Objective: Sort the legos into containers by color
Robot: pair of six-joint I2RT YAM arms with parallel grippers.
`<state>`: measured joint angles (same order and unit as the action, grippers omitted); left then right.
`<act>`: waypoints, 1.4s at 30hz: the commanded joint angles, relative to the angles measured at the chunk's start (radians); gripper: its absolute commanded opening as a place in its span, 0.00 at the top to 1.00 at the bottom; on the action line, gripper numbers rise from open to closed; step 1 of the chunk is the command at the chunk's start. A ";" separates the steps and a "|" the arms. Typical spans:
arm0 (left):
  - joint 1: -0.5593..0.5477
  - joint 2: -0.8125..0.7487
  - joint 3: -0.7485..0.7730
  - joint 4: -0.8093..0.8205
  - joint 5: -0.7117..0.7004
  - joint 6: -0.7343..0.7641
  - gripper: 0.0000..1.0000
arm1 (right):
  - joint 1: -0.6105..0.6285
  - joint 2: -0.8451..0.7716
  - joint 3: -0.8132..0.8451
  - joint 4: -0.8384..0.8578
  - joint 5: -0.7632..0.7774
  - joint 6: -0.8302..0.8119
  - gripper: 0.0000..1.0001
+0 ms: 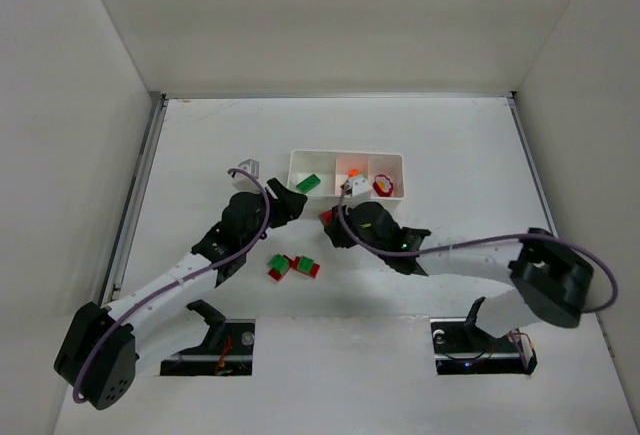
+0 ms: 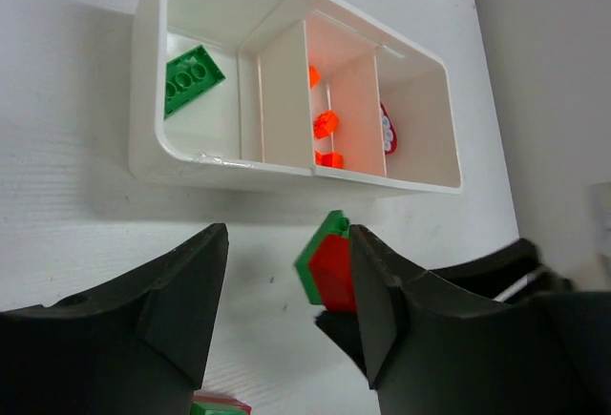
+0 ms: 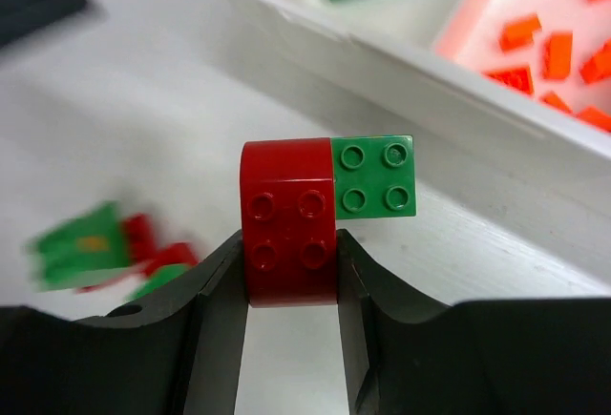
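Note:
My right gripper (image 3: 289, 262) is shut on a red brick (image 3: 288, 219) joined to a green brick (image 3: 374, 176), and holds it just in front of the white tray (image 3: 430, 81). In the top view this gripper (image 1: 330, 220) is below the tray (image 1: 345, 155). My left gripper (image 2: 286, 281) is open, and the same joined piece (image 2: 329, 267) shows beside its right finger. I cannot tell if they touch. The tray (image 2: 153, 148) holds a green brick (image 2: 191, 76) in its left compartment, orange pieces (image 2: 326, 124) in the middle and a red piece (image 2: 387, 129) in the right.
Two joined green-and-red pieces (image 1: 295, 267) lie on the table in front of both grippers; they are blurred at the left of the right wrist view (image 3: 95, 248). White walls enclose the table on three sides.

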<state>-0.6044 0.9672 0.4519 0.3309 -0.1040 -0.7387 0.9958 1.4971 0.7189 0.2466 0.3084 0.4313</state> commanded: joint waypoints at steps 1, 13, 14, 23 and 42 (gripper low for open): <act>-0.010 -0.024 0.030 0.020 0.055 -0.047 0.48 | -0.021 -0.185 -0.050 0.063 -0.115 0.125 0.78; -0.037 -0.057 -0.044 0.295 0.198 -0.307 0.44 | -0.200 -0.469 -0.185 0.336 -0.497 0.596 0.80; -0.048 -0.067 -0.057 0.334 0.185 -0.327 0.44 | -0.202 -0.471 -0.188 0.367 -0.497 0.644 0.79; -0.119 -0.139 -0.150 0.557 0.106 -0.404 0.29 | -0.205 -0.416 -0.229 0.689 -0.459 1.015 0.78; -0.133 -0.101 -0.180 0.734 0.041 -0.418 0.12 | -0.167 -0.120 -0.219 1.033 -0.368 1.268 0.78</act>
<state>-0.7444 0.8581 0.2443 0.9813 -0.0727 -1.1748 0.8196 1.3521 0.4633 1.1198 -0.0669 1.6405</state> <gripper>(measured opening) 0.876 0.431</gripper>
